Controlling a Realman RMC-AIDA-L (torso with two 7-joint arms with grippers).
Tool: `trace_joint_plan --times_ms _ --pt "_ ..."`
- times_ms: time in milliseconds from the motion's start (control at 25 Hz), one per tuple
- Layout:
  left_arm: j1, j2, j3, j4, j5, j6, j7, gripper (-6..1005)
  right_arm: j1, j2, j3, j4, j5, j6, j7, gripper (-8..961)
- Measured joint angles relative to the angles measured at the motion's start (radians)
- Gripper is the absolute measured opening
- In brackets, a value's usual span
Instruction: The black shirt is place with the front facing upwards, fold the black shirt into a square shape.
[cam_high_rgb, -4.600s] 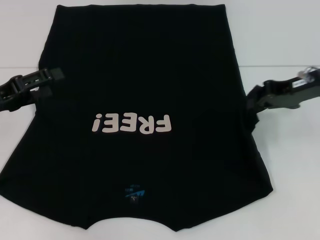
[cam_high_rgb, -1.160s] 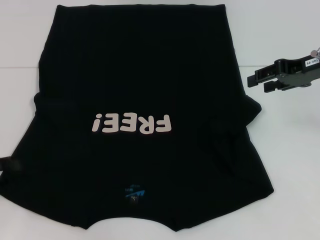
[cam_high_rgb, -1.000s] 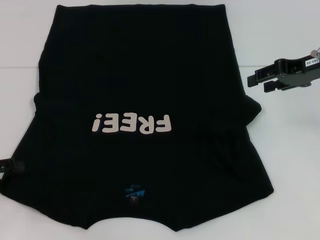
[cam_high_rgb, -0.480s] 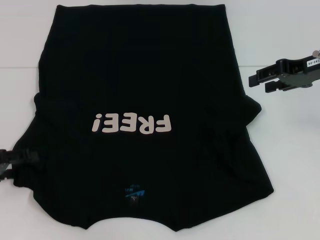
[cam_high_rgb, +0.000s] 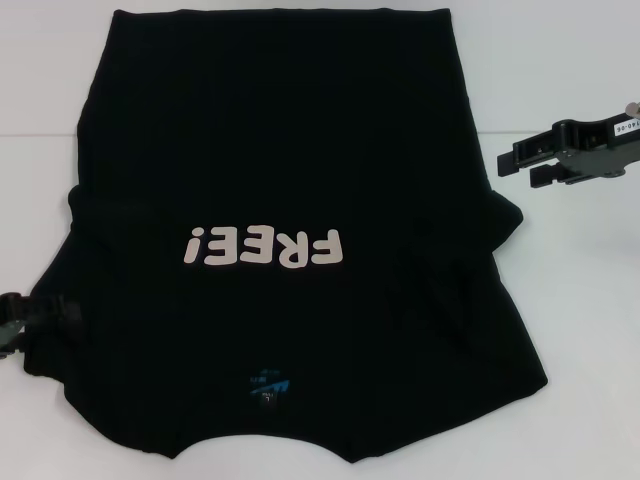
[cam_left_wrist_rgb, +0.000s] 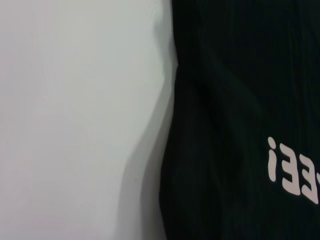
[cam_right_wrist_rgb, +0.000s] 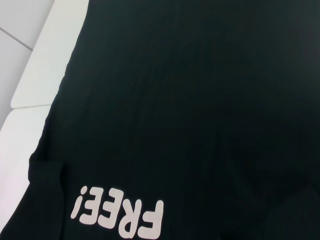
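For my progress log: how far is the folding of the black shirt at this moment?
Early stage. Done: both sleeves of the black shirt look tucked in. In hand: the left gripper is at the shirt's left edge near the collar end; the right gripper hovers open beside it. Left: folding it into a square.

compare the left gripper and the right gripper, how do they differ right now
The left gripper sits low at the black shirt's near left edge, touching the fabric; the right gripper hovers off the shirt's right side over the white table. The left is mostly cut off from view; the right shows plainly, fingers open. Both are black.
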Motion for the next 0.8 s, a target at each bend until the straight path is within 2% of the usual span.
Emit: trace_joint_plan --times_ms 240,360,560,800 --pt "0.011 -0.005 0.003 0.009 0.003 0.005 0.003 872 -0.006 -0.001 0.004 0.000 0.000 -0.002 0.000 627" --pt "0.015 -0.007 0.003 0.018 0.003 0.008 0.004 663 -0.010 -0.002 0.009 0.000 0.000 -0.002 0.000 628" --pt "0.017 -0.008 0.023 0.021 0.004 0.010 0.006 423 -0.013 -0.002 0.009 0.000 0.000 -0.005 -0.001 628" --pt "0.012 -0.008 0.031 0.028 0.004 0.011 0.008 214 -0.017 -0.007 0.005 0.000 -0.003 -0.019 -0.008 627"
